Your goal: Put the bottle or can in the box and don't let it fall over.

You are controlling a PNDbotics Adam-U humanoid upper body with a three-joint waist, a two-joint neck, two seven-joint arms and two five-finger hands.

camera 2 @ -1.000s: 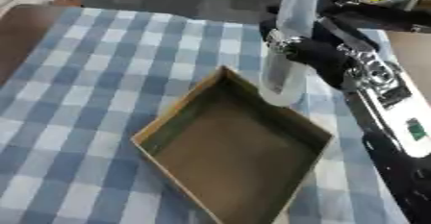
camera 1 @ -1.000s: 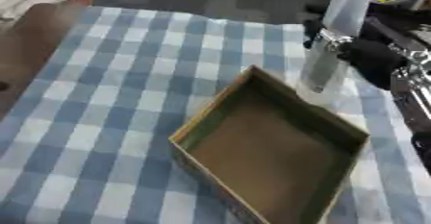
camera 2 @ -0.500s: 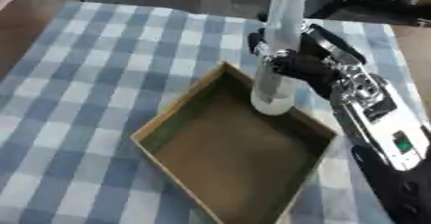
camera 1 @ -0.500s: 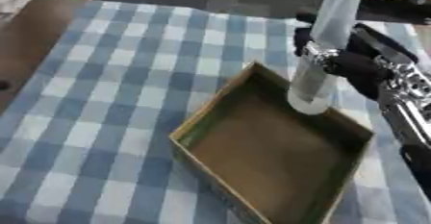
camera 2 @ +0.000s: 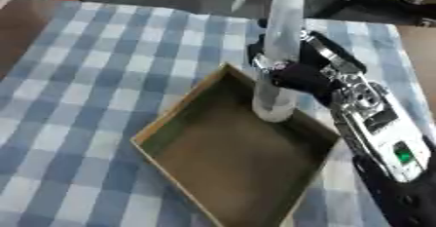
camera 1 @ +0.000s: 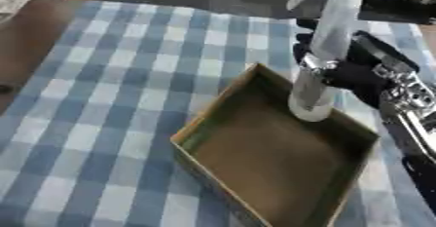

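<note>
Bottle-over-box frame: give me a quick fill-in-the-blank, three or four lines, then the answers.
1. The clear bottle is held by the robot's ____ hand.
2. The bottle's base is over the far right side of the open brown ____.
3. The box sits on a blue and white ____ cloth.
4. The bottle stands nearly ____, not lying on its side.

Answers: right; box; checked; upright

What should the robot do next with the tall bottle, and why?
Probably lower it straight down. The right hand is curled round the bottle, which is upright with its base over the far right side of the box. Whether it touches the floor is unclear.
</note>
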